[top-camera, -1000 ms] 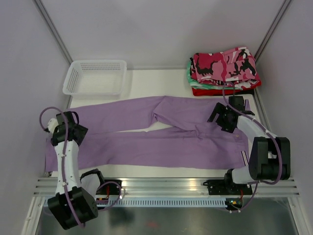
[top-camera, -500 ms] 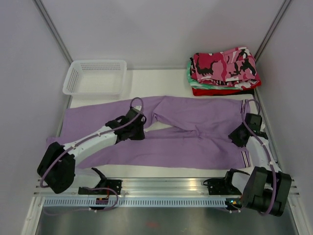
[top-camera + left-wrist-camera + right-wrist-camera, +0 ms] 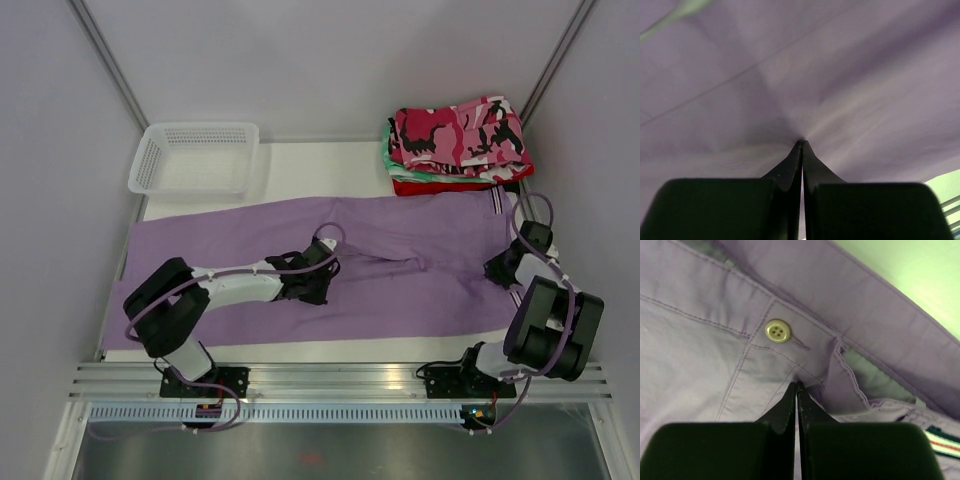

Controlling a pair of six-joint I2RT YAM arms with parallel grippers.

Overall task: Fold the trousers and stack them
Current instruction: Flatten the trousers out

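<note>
lilac pair [image 3: 400, 305]: lies flat, long axis left to right; waist at right gripper [image 3: 503, 268], legs run leftward past left gripper [image 3: 322, 272] | left gripper: jaws together, pinching cloth partway down the near leg | right gripper: jaws together, pinching cloth just below the button [image 3: 777, 331] | camo pair [image 3: 460, 128]: folded, beyond right gripper | judgement: both grips are on the waist half, so the fold probably goes along the long axis

The left arm [image 3: 235, 290] and right arm [image 3: 548, 325] have white links, black joints, purple cables [image 3: 533, 196]; the left gripper [image 3: 801, 143] and right gripper [image 3: 797, 385] are black wedges.
</note>
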